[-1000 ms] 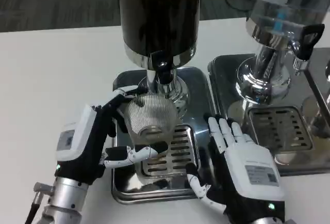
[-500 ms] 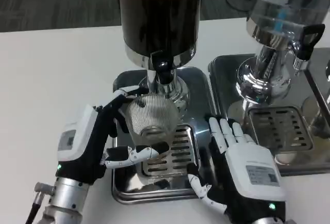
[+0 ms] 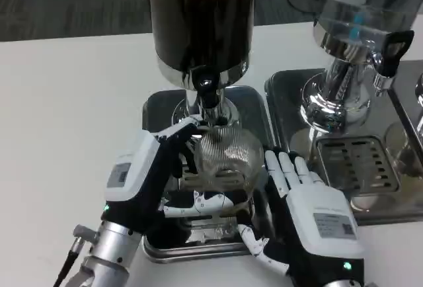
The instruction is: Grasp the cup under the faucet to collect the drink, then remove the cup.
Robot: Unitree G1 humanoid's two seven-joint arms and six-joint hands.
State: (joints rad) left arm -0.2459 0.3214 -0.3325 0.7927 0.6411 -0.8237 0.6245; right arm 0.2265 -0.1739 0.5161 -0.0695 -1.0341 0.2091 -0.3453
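A clear ribbed cup [image 3: 223, 155] sits tilted over the drip tray [image 3: 206, 231], just below the black faucet [image 3: 205, 85] of the dark drink dispenser [image 3: 200, 19]. My left hand [image 3: 155, 181] grips the cup from its left side, fingers wrapped behind it and the thumb under its front. My right hand [image 3: 310, 217] rests at the tray's right edge with fingers spread and holds nothing, a short gap from the cup.
A second dispenser [image 3: 353, 42] with a chrome base and its own grated tray [image 3: 360, 161] stands on the right. White table [image 3: 66, 115] spreads to the left and front.
My left hand has moved right and forward with the cup, bringing it closer under the faucet. The right hand stays where it was.
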